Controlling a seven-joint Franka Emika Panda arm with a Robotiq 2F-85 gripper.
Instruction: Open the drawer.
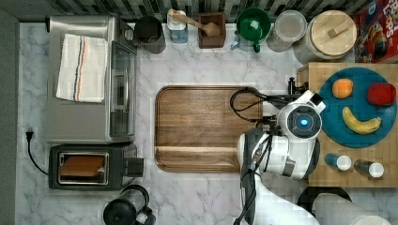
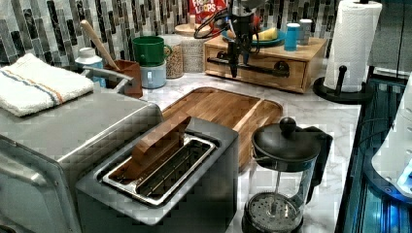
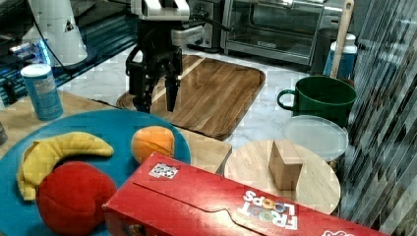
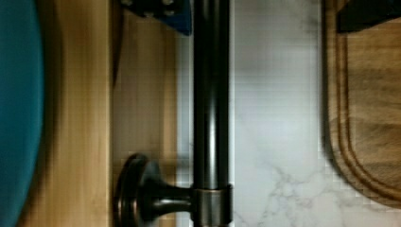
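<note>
The drawer (image 2: 260, 73) is a light bamboo front with a long black bar handle (image 2: 265, 69), set in a low wooden box on the counter. In the left view its front looks flush with the box. My gripper (image 2: 239, 65) points down at the handle's end on the left view's left. It stands open, also seen from behind as the gripper (image 3: 157, 96). In the wrist view the handle (image 4: 211, 94) runs between my fingers (image 4: 163, 12), closer to the blue-padded one, with a gap on each side. The handle's round mount (image 4: 142, 198) meets the drawer front (image 4: 146, 94).
A dark cutting board (image 1: 206, 129) lies just in front of the drawer. On the box top sit a blue plate (image 1: 359, 136) with fruit and two shakers (image 1: 338, 161). A paper towel roll (image 2: 352, 43) stands at the box's side. A green mug (image 3: 319, 98) and jars line the back wall.
</note>
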